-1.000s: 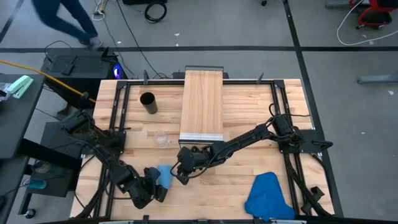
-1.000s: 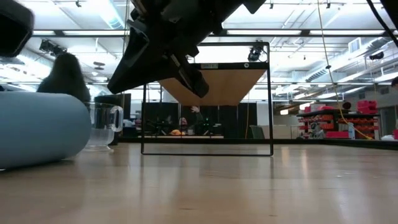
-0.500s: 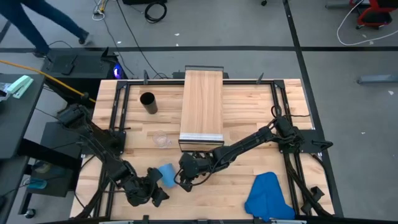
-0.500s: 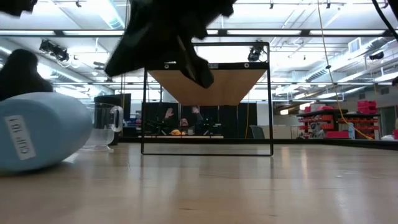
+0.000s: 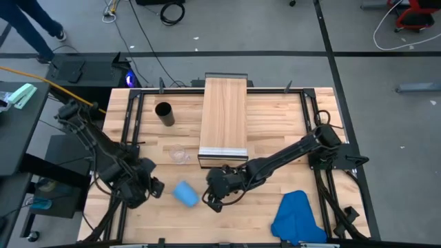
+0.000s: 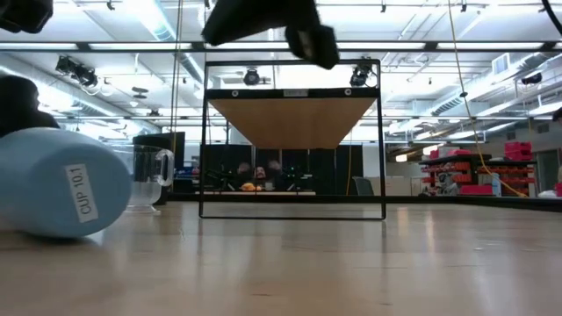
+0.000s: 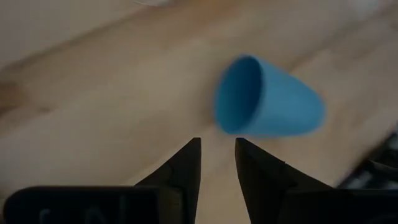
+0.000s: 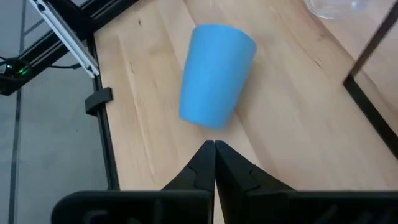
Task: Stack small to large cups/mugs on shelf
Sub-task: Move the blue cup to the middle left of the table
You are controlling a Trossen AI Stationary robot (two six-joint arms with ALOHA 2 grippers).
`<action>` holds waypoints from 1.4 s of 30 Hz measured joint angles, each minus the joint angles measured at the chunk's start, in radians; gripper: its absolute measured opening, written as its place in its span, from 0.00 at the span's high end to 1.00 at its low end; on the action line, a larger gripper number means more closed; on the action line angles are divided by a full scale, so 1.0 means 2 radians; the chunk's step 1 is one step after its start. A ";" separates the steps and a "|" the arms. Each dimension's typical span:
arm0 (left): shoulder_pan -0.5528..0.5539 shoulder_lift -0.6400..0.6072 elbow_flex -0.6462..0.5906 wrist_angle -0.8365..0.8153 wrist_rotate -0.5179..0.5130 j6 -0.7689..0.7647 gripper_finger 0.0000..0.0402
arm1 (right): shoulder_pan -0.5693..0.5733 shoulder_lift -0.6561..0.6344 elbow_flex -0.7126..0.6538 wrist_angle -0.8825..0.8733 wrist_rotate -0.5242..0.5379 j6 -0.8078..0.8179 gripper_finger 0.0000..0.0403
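The bright-blue cup (image 5: pixel 185 193) lies on its side on the tabletop, near the near edge. Its mouth (image 7: pixel 237 94) faces my left gripper (image 5: pixel 150 186), and its base (image 6: pixel 81 191) bears a label. My left gripper (image 7: pixel 217 149) hangs a short way off with a narrow gap between its fingers. My right gripper (image 8: pixel 214 146) is shut, and its tips stand just short of the cup's base end (image 8: pixel 205 118). The clear glass mug (image 5: pixel 180 156) stands left of the shelf (image 5: pixel 224 117). The black cup (image 5: pixel 163 112) stands upright farther back.
A blue cloth (image 5: pixel 298 217) lies at the near right corner. The shelf's black frame (image 6: pixel 204 149) stands on the table behind the cup. Black rails (image 8: pixel 93 56) run along the table's left edge. Bare wood lies between the cup and the cloth.
My left gripper has drawn back from the blue cup, toward the table's left and far side. My right gripper has moved toward the near edge and up, beside the cup. The cup has stayed on its side and turned about on the table, swinging its labelled base into the low view.
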State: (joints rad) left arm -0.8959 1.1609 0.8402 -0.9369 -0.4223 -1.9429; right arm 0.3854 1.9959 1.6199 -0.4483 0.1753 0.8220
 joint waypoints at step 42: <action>-0.055 -0.095 -0.287 0.543 -0.045 0.021 0.58 | 0.015 -0.022 0.000 -0.068 -0.006 0.039 0.97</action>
State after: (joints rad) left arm -1.0058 0.9708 0.2668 0.1490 -0.5118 -1.9001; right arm 0.4156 1.9527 1.6207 -0.5850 0.1639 0.9002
